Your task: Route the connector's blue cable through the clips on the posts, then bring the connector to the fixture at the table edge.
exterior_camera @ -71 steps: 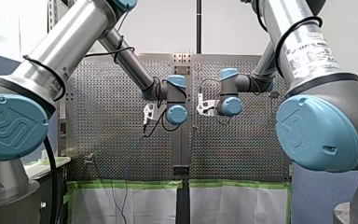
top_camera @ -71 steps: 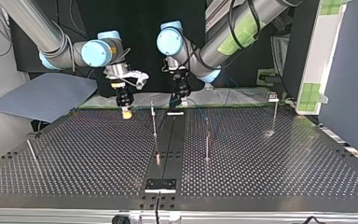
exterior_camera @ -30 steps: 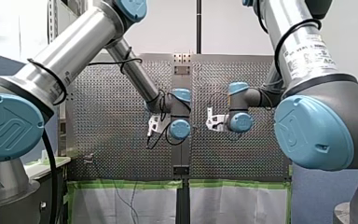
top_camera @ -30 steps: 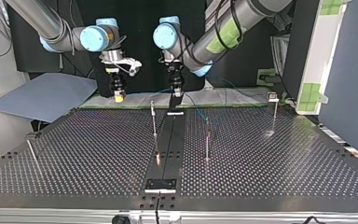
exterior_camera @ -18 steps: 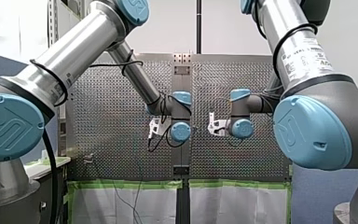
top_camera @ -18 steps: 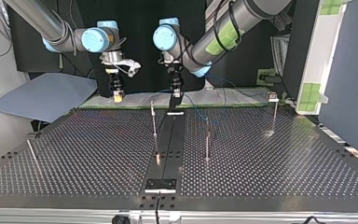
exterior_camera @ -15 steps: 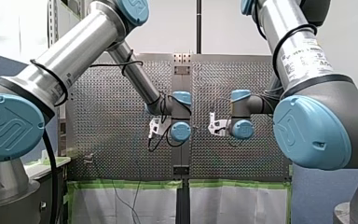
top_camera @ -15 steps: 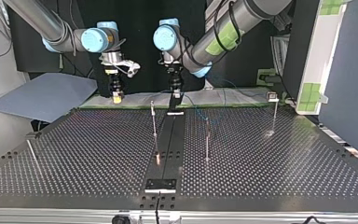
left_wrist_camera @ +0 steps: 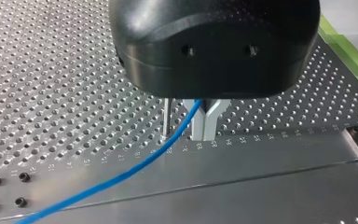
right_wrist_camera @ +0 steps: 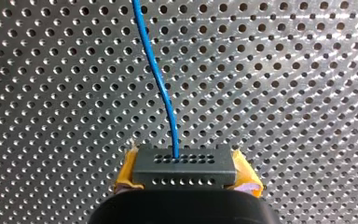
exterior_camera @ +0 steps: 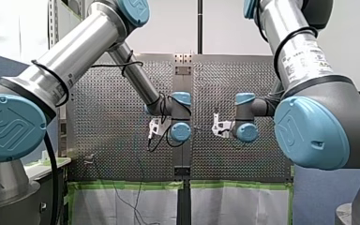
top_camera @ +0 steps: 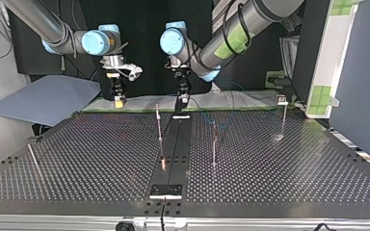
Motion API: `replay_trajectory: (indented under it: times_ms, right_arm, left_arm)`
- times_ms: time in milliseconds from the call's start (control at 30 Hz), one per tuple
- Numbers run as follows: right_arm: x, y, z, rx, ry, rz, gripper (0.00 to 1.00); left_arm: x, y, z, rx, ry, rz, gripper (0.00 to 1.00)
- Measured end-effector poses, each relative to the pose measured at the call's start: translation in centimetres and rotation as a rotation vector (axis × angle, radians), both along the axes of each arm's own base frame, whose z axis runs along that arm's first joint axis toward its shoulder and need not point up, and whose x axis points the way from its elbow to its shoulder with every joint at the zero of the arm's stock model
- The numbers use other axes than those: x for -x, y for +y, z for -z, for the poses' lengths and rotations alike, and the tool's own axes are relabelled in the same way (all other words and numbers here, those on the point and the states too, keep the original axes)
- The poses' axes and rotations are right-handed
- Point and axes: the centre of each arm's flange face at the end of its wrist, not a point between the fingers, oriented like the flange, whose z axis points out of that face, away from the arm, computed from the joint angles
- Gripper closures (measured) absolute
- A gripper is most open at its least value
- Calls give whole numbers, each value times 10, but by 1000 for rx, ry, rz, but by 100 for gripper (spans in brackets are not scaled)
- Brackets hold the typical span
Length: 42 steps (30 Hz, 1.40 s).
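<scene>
In the right wrist view a dark grey connector [right_wrist_camera: 184, 166] with rows of holes sits between yellow pads [right_wrist_camera: 245, 179]; my right gripper [right_wrist_camera: 184, 175] is shut on it. The blue cable [right_wrist_camera: 161, 88] leaves the connector and runs ahead over the perforated table. Under my left gripper [left_wrist_camera: 189, 122] the metal fingers [left_wrist_camera: 205, 123] are shut on the blue cable [left_wrist_camera: 121, 173], which trails off behind them. In the top view my right gripper [top_camera: 119, 100] hangs at the far left edge of the table, and my left gripper [top_camera: 181, 100] hangs over the black centre strip [top_camera: 176, 144].
Thin posts stand on the table: one [top_camera: 158, 122] left of the strip, one [top_camera: 214, 144] right of it, one [top_camera: 284, 115] far right, one [top_camera: 32, 155] near left. A black plate [top_camera: 165, 191] sits at the near edge. A grey sheet [top_camera: 43, 98] lies beyond the left corner.
My right gripper has carried the connector further toward the top view's left, away from my left gripper. My left gripper has moved toward the table's far edge.
</scene>
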Motion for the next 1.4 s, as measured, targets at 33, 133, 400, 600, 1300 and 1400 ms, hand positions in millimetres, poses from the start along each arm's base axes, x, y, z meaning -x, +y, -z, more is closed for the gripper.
replay_trajectory:
  times_ms: [33, 133, 400, 600, 1300, 1400]
  right_arm:
    - [0, 0, 1, 0, 0, 0, 100]
    - [1, -2, 4, -3, -2, -1, 100]
    - [4, -8, 8, -4, -13, -8, 100]
    - [6, -17, 5, 0, -22, -10, 100]
    - [22, -39, 21, -34, -14, 4, 100]
    - [22, -41, 26, -40, -12, 4, 100]
  left_arm:
    - [0, 0, 1, 0, 0, 1, 98]
    - [-1, -1, 5, -1, 3, 4, 98]
    - [-9, -8, 15, 10, 1, 9, 98]
    - [-16, -15, 7, 25, -15, 15, 98]
    - [-34, -13, 19, 43, -10, 27, 98]
    - [-37, -16, 16, 51, -16, 29, 98]
